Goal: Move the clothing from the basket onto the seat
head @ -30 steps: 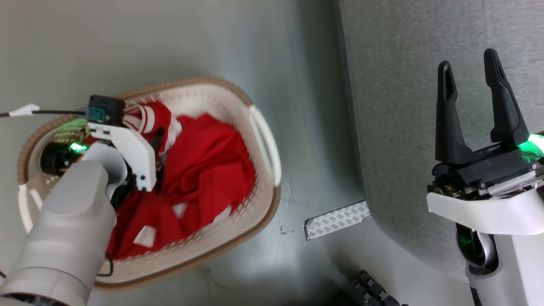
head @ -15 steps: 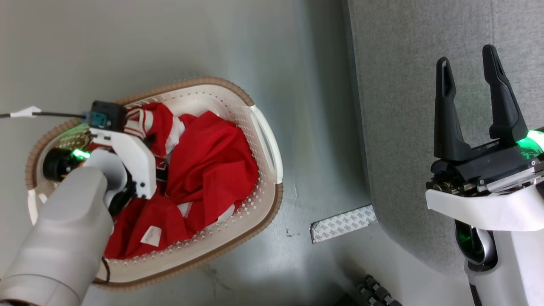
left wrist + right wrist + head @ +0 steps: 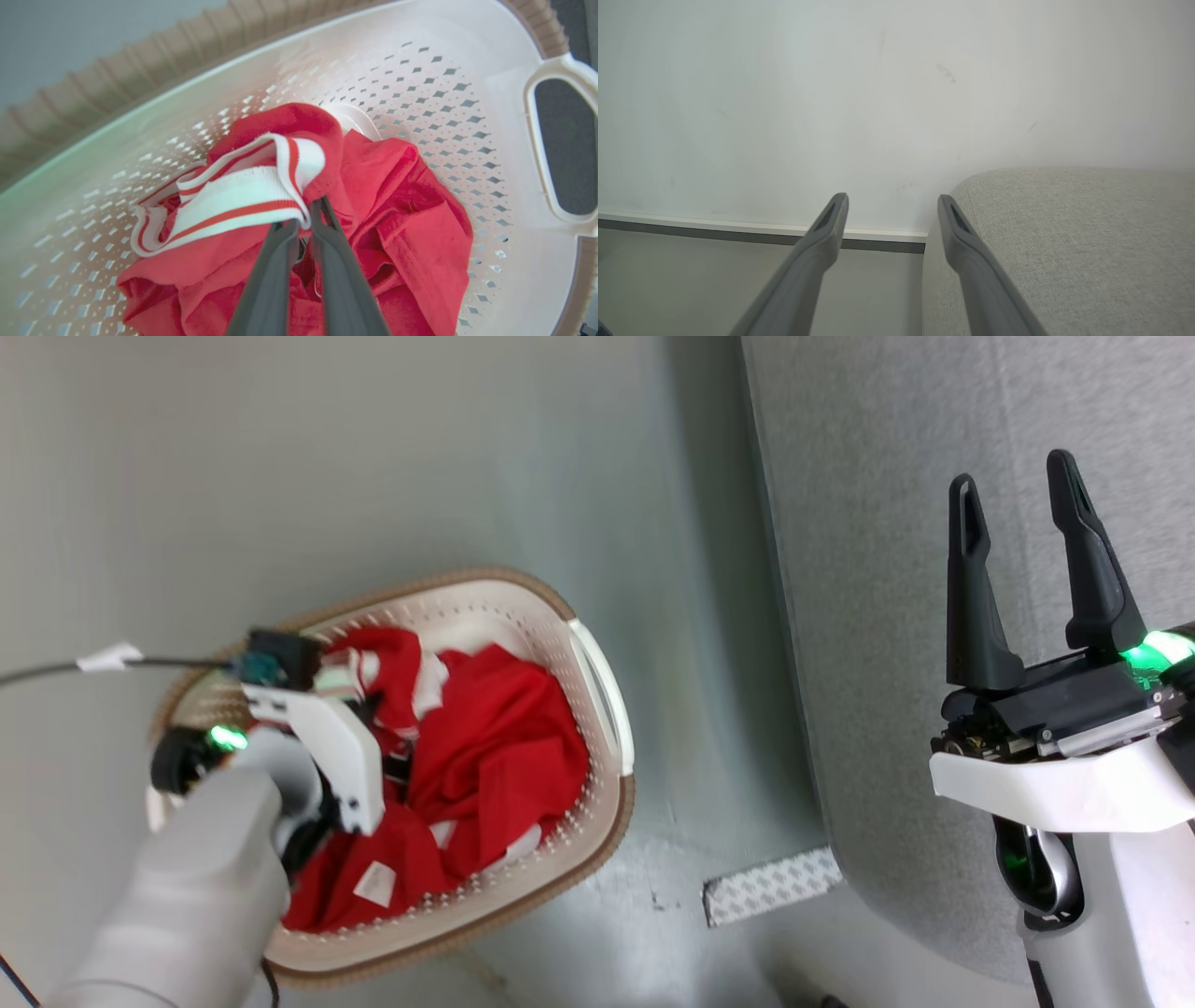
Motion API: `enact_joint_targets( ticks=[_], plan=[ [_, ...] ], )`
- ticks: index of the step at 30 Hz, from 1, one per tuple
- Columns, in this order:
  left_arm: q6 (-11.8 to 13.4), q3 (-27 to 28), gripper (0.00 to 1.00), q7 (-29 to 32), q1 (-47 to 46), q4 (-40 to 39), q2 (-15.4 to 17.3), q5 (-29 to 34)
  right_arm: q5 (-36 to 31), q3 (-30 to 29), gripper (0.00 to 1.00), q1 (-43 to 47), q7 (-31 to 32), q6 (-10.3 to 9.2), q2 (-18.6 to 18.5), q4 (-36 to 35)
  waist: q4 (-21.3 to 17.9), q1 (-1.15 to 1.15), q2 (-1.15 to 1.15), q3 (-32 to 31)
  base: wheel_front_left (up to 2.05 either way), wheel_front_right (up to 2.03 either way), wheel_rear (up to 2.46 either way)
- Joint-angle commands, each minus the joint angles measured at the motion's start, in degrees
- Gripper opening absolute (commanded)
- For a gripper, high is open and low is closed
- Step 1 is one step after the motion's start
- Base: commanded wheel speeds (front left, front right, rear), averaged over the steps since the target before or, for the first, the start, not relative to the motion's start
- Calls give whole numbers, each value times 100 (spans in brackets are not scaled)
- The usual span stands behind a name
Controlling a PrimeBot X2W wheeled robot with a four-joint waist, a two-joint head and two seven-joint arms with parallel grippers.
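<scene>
The clothing (image 3: pixel 504 756) is a crumpled red heap inside the basket (image 3: pixel 485 607), and it covers most of the bottom. A striped band (image 3: pixel 243 196), white with thin red lines, lies looped on top. My left gripper (image 3: pixel 303 213) is pinched tight on the red fabric just beneath it. The basket is cream with perforated walls, a brown rim and white handles. It stands upright to the left of the seat (image 3: pixel 887 616) and apart from it. The seat is grey fabric with a rounded corner.
</scene>
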Motion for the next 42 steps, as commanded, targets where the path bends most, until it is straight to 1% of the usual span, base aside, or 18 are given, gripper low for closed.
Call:
enact_joint_targets(
  ticks=[1,8,13,18,23,26,28,29,33,38,42],
  plan=[
    [6,-72,0,-92,149,-36,-15,-79,-71,-32,100,54,-19,-12,8,42,99,0,0,-303,0,0,0],
    [6,-511,0,-569,603,-330,-155,-499,-240,-110,100,224,-20,-12,5,238,358,0,0,-1202,0,0,0],
    [6,-861,0,-910,922,-597,-294,-792,-357,-157,100,393,-19,-12,-8,443,656,0,0,-1910,0,0,0],
    [6,-1151,0,-1158,1177,-859,-339,-1031,-307,-183,100,589,-19,-12,-148,584,980,0,0,-2521,0,0,0],
    [6,-1370,0,-1273,1302,-1156,-334,-1052,-243,-203,100,773,-19,-12,-313,709,1309,0,0,-3008,0,0,0],
    [6,-1336,0,-1313,1358,-1425,-274,-1020,-207,-231,100,893,-17,-12,-407,763,1482,0,0,-3266,0,0,0],
    [6,-1197,0,-1309,1398,-1681,-238,-913,-170,-240,100,1010,-15,-12,-428,818,1601,0,0,-3464,0,0,0],
    [6,-1197,0,-1309,1398,-1681,-238,-913,-170,-240,100,1010,-15,-12,-428,818,1601,0,0,-3464,0,0,0],
    [11,-885,0,-1300,1624,-2166,-170,-624,-93,-231,100,1249,-15,-12,-479,910,1797,0,0,-3888,0,0,0],
    [137,-533,0,-1302,1912,-2818,-69,-266,-26,-174,100,1535,-15,-12,-519,1027,1966,0,0,-4379,0,0,0],
    [270,-340,0,-1303,1976,-3372,49,-103,43,-136,100,1667,-15,-12,-542,1050,2043,0,0,-4579,0,0,0]
  ],
)
